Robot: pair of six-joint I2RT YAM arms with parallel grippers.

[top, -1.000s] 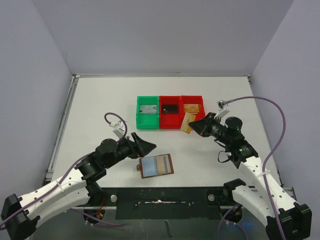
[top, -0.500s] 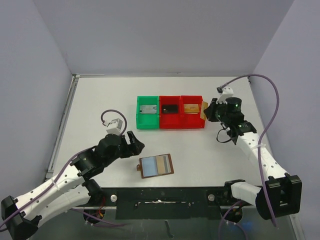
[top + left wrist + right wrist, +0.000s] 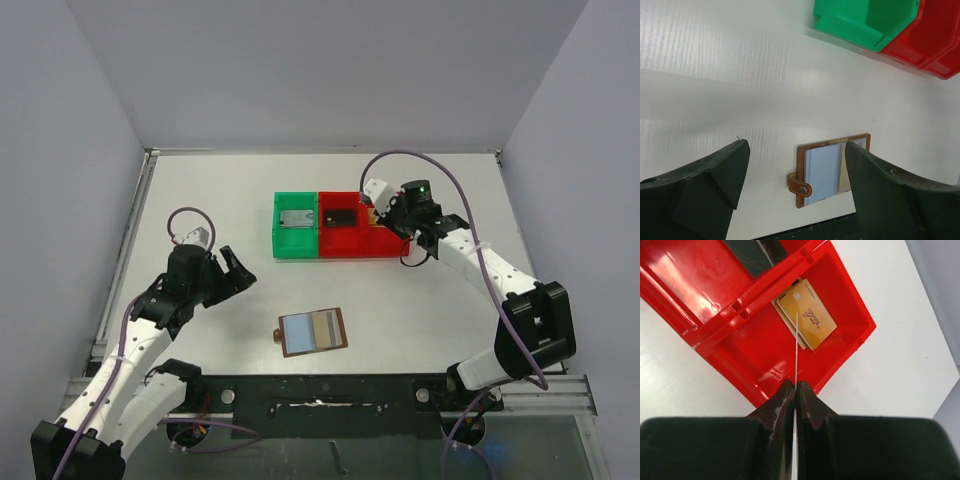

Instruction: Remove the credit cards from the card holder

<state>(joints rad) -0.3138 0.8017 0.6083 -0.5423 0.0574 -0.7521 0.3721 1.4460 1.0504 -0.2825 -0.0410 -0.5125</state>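
Right wrist: card (image 3: 796,347) edge-on, face hidden

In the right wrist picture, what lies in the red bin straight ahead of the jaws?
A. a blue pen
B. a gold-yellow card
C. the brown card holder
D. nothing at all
B: a gold-yellow card lies flat on the floor of that red bin; the card holder lies open outside the bins.

The red bin (image 3: 755,360) is glossy plastic, the card holder (image 3: 830,172) leathery.
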